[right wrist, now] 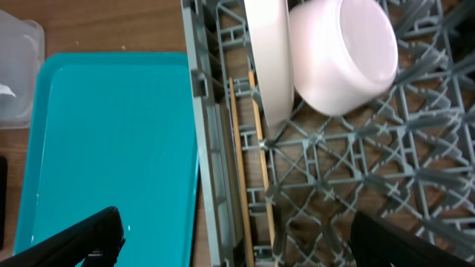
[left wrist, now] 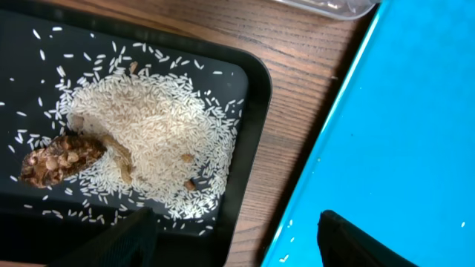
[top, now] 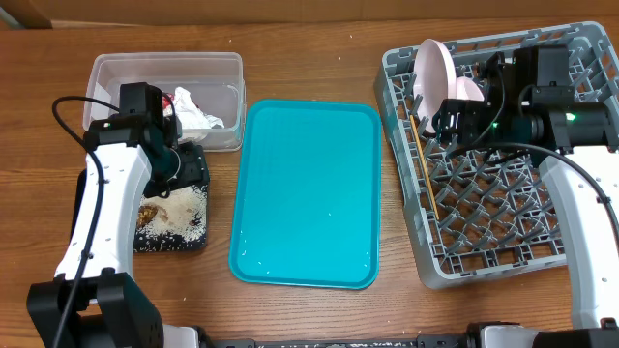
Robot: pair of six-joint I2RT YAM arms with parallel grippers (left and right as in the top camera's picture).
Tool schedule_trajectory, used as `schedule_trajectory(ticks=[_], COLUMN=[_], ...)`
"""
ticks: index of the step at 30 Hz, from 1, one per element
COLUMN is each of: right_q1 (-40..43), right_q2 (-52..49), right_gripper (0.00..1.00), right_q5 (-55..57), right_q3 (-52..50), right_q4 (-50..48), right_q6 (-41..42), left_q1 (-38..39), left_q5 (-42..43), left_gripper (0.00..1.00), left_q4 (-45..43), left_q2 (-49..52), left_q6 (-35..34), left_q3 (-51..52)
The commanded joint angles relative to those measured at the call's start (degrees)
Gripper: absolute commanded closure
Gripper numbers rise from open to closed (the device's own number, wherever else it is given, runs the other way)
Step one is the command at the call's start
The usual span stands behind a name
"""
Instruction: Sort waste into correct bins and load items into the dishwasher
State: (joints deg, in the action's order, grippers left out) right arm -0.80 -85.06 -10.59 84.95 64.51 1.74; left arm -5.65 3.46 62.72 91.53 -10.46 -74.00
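Observation:
The black tray (top: 198, 162) holds loose rice (left wrist: 156, 141) and a brown food lump (left wrist: 59, 157). My left gripper (top: 189, 166) is open and empty (left wrist: 230, 241), low over the tray's right rim (left wrist: 252, 111). The clear tub (top: 111, 72) holds a white napkin (top: 200, 116) and a red wrapper (top: 172, 100). The grey rack (top: 503, 227) holds an upright white plate (top: 435, 70), a white bowl (top: 471, 92) and chopsticks (top: 424, 164) lying along its left side. My right gripper (top: 450, 121) is open and empty (right wrist: 237, 245) above the chopsticks (right wrist: 252, 170), below the plate (right wrist: 267, 52) and bowl (right wrist: 341, 52).
A large teal serving tray (top: 305, 193) lies between the black tray and the rack; a few rice grains lie on it near my left gripper (left wrist: 286, 222). The rack's left wall (right wrist: 208, 148) stands between the teal tray and the chopsticks.

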Motion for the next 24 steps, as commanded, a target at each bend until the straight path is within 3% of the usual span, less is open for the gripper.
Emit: schedule_trajectory(ticks=[1,9,10,11,16,24], right_q1=[0.22,0.22,0.22,0.22,0.22,0.22], right_q2=[2.71,19.5,22.08,25.09,31.19,29.88], right_gripper=[0.0,0.0,0.0,0.0,0.0,0.0], right_q5=[1.07,5.88,5.97,6.05,6.05,6.05], right_q3=[-0.52,-16.06,-18.36,-20.94,-24.55,-24.57], right_q4=[0.37,-10.86,-12.63,-14.51,-16.0,-15.8], right_q6=[0.0,3.3,3.45,3.43,3.39,3.39], left_q1=[-0.04,0.79,1.07,1.31,1.33,1.31], left_q5=[0.94,1.05,1.05,1.07,1.03,1.01], left_gripper=[0.28,0.21,0.18,0.0,0.0,0.0], left_q4=[0.48,-2.12,-3.21,-4.59,-8.63,-9.38], left_q2=[-4.52,-18.88,-20.98,-23.41,-26.4,-25.31], left_q6=[1.2,0.85,0.48,-0.07,-0.94,-0.92], left_q3=[-0.61,4.26,5.53,7.08,9.05,9.05])
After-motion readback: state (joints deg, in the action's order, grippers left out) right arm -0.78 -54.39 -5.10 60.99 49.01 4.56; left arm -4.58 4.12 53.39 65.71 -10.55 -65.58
